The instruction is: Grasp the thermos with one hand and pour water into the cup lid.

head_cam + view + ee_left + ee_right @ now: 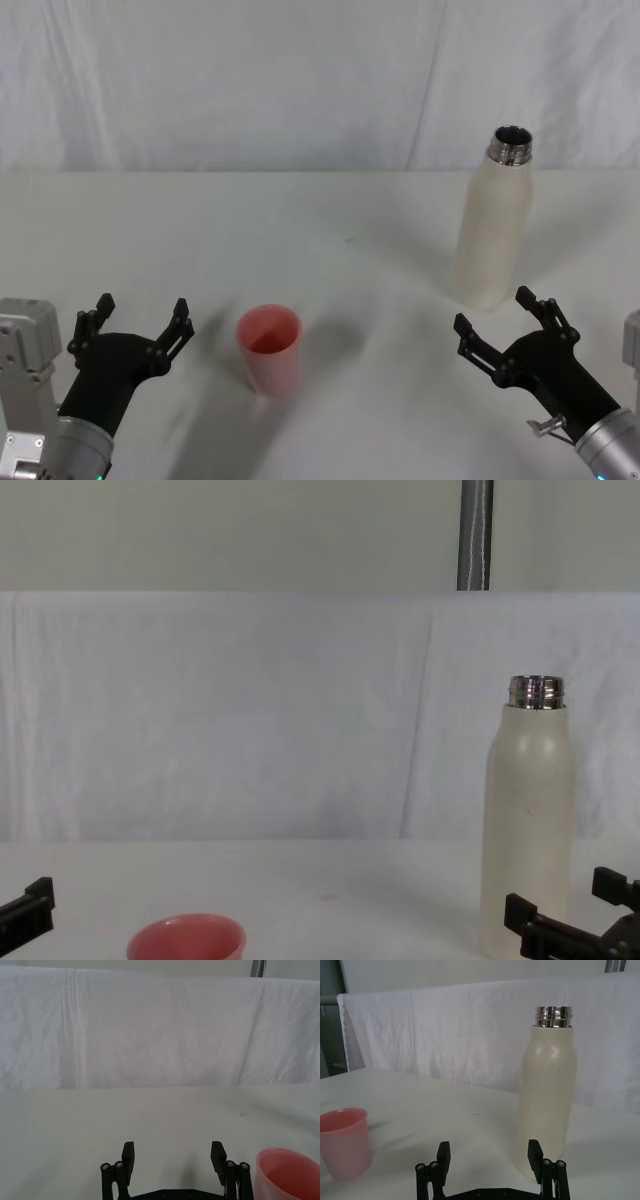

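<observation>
1. The head view looks forward and down from above onto the white table [330,210]. It takes in both black grippers at its lower corners, the left gripper [140,322] and the right gripper [502,318].
2. The chest view sits low, close to table height, and faces straight ahead at the white draped backdrop [250,710].
3. The left wrist view looks forward over its own fingers [128,1156], close to the tabletop.
4. The right wrist view does likewise, very near the tall cream-white thermos with steel neck [547,1090].
5. All four views share the small pink cup lid [269,348]; three share the thermos.
</observation>
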`<state>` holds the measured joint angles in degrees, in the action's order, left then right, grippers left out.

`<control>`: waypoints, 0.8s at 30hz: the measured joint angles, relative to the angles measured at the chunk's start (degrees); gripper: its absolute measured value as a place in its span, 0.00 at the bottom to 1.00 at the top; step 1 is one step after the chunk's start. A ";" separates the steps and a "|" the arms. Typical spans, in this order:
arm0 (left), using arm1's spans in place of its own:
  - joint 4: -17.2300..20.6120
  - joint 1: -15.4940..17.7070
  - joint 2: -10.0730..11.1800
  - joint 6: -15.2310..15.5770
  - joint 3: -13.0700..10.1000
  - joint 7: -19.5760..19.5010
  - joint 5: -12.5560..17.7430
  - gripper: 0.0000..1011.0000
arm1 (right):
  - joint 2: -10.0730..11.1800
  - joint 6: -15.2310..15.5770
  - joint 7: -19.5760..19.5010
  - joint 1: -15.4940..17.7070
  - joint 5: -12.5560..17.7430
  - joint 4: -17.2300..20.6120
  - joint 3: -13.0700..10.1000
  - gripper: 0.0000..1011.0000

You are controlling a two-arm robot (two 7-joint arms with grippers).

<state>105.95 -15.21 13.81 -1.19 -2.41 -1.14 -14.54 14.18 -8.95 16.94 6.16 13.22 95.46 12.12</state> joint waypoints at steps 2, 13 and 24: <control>0.00 0.00 0.00 0.00 0.00 0.00 0.00 0.99 | 0.13 -0.23 0.26 0.05 0.30 0.00 0.13 0.99; 0.00 0.00 0.00 0.00 0.00 0.00 0.00 0.99 | 0.36 -0.39 0.35 0.11 0.94 -0.17 0.54 0.99; 0.00 0.00 0.00 0.00 0.00 0.00 0.00 0.99 | 0.30 -0.27 0.13 -0.06 1.21 -0.57 0.63 0.99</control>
<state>105.95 -15.21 13.81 -1.19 -2.41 -1.14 -14.54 14.48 -9.22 17.07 6.09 14.43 94.89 12.76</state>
